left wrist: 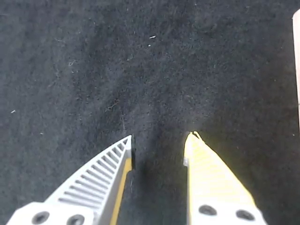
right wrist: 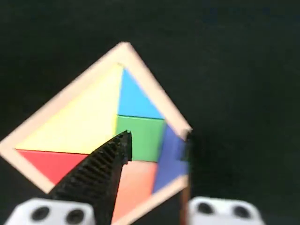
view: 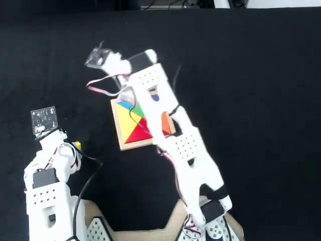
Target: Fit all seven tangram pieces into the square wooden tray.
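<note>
Hanging over the square wooden tray [right wrist: 65, 98], the right claw [right wrist: 157, 140] has its fingers apart: the black ribbed finger [right wrist: 105, 171] lies across the middle of the tray, while the other sits at the rim beside a dark blue piece [right wrist: 171, 159] and is too dim to make out clearly. Inside the tray lie a large yellow triangle [right wrist: 79, 124], a blue triangle [right wrist: 136, 101], a green square [right wrist: 143, 136], a red triangle [right wrist: 51, 161] and an orange piece [right wrist: 138, 183]. The black finger covers where red, green and orange meet, so what lies under it cannot be told.

From the high view the tray sits near the middle of the black tabletop [view: 251, 100], with the right arm [view: 180, 145] crossing it and hiding its far corner and most of its right side.

The left claw [left wrist: 161, 138] sits well apart from the tray, near the tabletop's left side, its white and yellow fingers spread with nothing but dark cloth between them. A sliver of the tray's rim is cut off at the edge of its wrist view.
</note>
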### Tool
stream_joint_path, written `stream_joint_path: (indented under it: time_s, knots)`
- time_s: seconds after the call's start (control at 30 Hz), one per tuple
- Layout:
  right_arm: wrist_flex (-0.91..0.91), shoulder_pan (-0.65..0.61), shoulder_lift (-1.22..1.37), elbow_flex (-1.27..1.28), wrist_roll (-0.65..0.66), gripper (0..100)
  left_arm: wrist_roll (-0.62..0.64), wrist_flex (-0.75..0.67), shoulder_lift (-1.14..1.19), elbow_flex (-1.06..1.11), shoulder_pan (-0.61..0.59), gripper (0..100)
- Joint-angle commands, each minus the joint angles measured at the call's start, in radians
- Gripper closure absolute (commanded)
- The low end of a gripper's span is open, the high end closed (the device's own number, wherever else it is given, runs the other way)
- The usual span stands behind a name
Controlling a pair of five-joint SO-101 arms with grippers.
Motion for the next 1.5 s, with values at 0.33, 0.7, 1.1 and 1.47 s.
stream_joint_path:
  time_s: [0.33, 0.7, 1.1, 1.47]
  knots:
    - [-0.328, 0.143, 0.214, -0.088, 0.005, 98.8, 0.0, -0.061, -0.006, 0.016, -0.007, 81]
    - [-0.133, 0.178, 0.234, -0.163, 0.011, 98.8, 0.0, -0.061, -0.006, 0.015, -0.007, 81]
    - [-0.014, 0.186, 0.249, -0.334, 0.008, 98.8, 0.0, -0.063, -0.006, 0.018, -0.005, 81]
    - [-0.037, 0.189, 0.358, -0.354, 0.012, 98.8, 0.0, -0.063, -0.006, 0.019, -0.007, 81]
